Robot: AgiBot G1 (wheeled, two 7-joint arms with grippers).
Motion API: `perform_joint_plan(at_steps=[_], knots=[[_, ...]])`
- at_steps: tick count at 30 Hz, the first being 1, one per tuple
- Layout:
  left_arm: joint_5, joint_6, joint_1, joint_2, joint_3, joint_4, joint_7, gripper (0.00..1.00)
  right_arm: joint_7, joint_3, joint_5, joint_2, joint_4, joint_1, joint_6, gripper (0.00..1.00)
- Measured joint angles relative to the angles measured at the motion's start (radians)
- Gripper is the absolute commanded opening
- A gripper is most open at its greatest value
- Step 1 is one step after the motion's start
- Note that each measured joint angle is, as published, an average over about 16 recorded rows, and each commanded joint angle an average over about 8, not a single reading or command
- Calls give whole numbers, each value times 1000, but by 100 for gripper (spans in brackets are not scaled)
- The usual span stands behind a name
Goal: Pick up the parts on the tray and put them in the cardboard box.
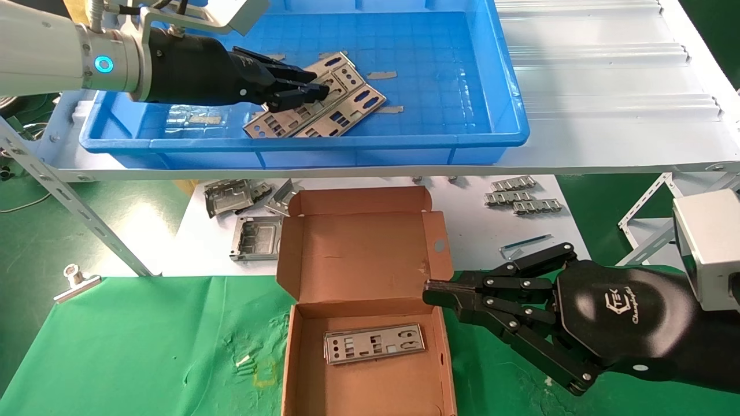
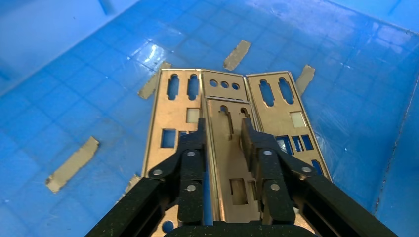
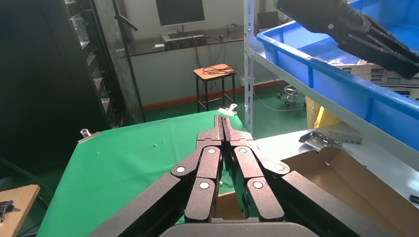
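The blue tray [image 1: 462, 138] sits on the white shelf at the back. Three silvery punched plates [image 1: 347, 110] lie side by side in it, also seen in the left wrist view [image 2: 173, 118]. My left gripper [image 1: 315, 86] is down on them. Its fingers [image 2: 197, 148] are closing on the long edges of the middle plate [image 2: 225, 148], which still rests in the pile. The cardboard box [image 1: 358, 254] stands open below the shelf with one plate [image 1: 374, 342] lying inside. My right gripper [image 1: 430, 292] is shut and empty at the box's right wall; its tip also shows in the right wrist view [image 3: 222, 121].
Short metal strips [image 1: 381, 75] lie loose on the tray floor. Bent grey frames [image 1: 231, 196] sit left of the box and toothed strips [image 1: 523, 199] to its right on the white board. A binder clip [image 1: 75, 280] holds the green cloth's left corner.
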Motion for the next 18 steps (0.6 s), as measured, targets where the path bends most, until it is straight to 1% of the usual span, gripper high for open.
perform_joint_plan(at_steps=[18], knots=[[-11,-21,-26,-7,-8,-1,18,0,0,0,0,0,0,0,0,0]])
